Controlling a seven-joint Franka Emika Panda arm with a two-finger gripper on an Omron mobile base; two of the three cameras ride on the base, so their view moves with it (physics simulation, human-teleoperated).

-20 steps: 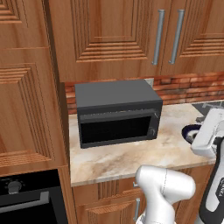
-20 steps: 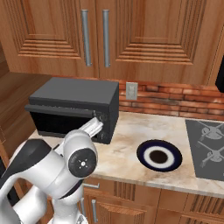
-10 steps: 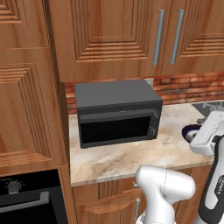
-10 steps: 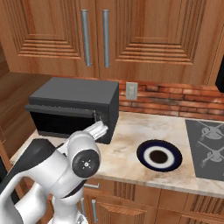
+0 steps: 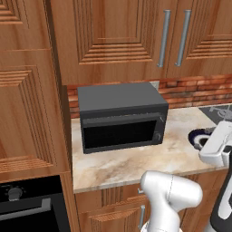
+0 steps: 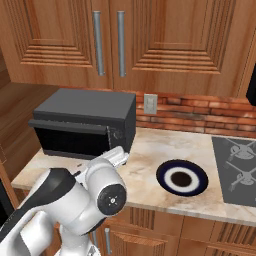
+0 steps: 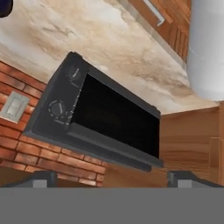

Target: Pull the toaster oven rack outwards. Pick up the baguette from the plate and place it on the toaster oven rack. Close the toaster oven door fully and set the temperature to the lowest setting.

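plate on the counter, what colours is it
The plate has a dark navy rim and a white ring around a dark centre, clearest in the right base view.

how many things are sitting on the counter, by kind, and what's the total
toaster oven: 1
plate: 1
total: 2
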